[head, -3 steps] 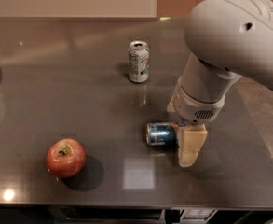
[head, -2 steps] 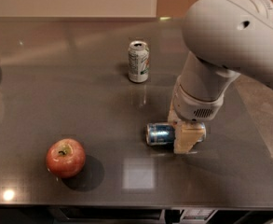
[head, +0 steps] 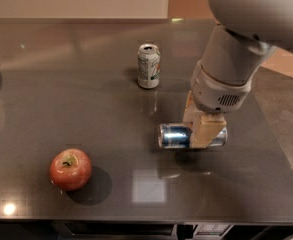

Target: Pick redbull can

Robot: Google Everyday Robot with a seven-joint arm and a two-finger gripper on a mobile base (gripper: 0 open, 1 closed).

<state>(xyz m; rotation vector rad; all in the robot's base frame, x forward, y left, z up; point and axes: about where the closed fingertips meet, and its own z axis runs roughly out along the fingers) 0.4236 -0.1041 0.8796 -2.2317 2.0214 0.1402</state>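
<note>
The redbull can [head: 173, 135], blue and silver, is held on its side just above the dark table [head: 61, 99], right of centre. My gripper [head: 198, 133] holds it from above. One tan finger [head: 207, 130] is in front of the can's middle and the other [head: 189, 109] is behind it, both closed against it. The can is just off the table, with its silver ends showing on either side of the front finger.
A white-and-green soda can [head: 149, 65] stands upright behind and to the left. A red apple [head: 70, 169] sits at the front left. The table's front edge [head: 136, 219] is close below. My arm's grey body [head: 226, 69] fills the upper right.
The front finger has moved in from the near side against the can, closing the jaws on it. The wrist has risen a little and the can with it.
</note>
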